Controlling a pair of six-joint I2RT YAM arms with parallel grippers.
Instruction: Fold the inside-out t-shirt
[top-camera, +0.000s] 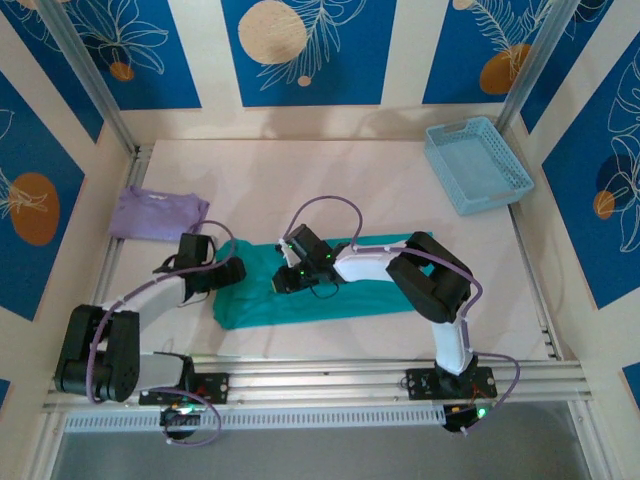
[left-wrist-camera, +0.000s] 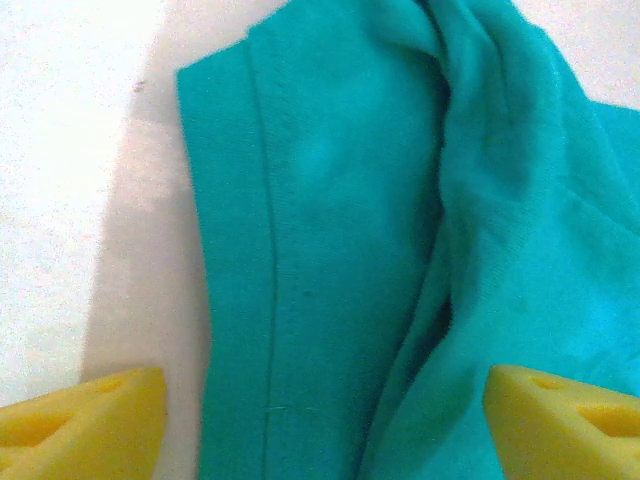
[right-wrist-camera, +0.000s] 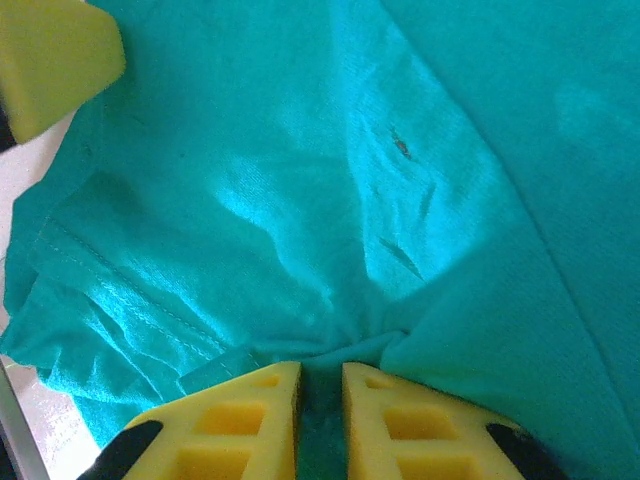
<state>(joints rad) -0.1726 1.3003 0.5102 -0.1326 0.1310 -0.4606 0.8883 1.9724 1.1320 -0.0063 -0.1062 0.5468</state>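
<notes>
The inside-out t-shirt lay in a long, bunched strip across the near part of the tabletop, just in front of my two arms.

My right end effector was pinched almost shut on a small ridge of the green cloth, near the left part of the strip. The cloth puckered up where it went in between my yellow fingers.

My left end effector hung over the left end of the shirt with its jaws wide apart and nothing in them. One finger sat over the bare tabletop and the other over the cloth.

I thought the shirt would be light, soft and floppy. It would not break, but it would sag, wrinkle and slide on itself. If I lifted it from one spot, the rest would just droop.

The stitched hem below my left end effector looked thicker and flatter than the rest. I judged that a good place to grab, while my right end effector held its own pinch, so the cloth would stay spread between the two.
</notes>
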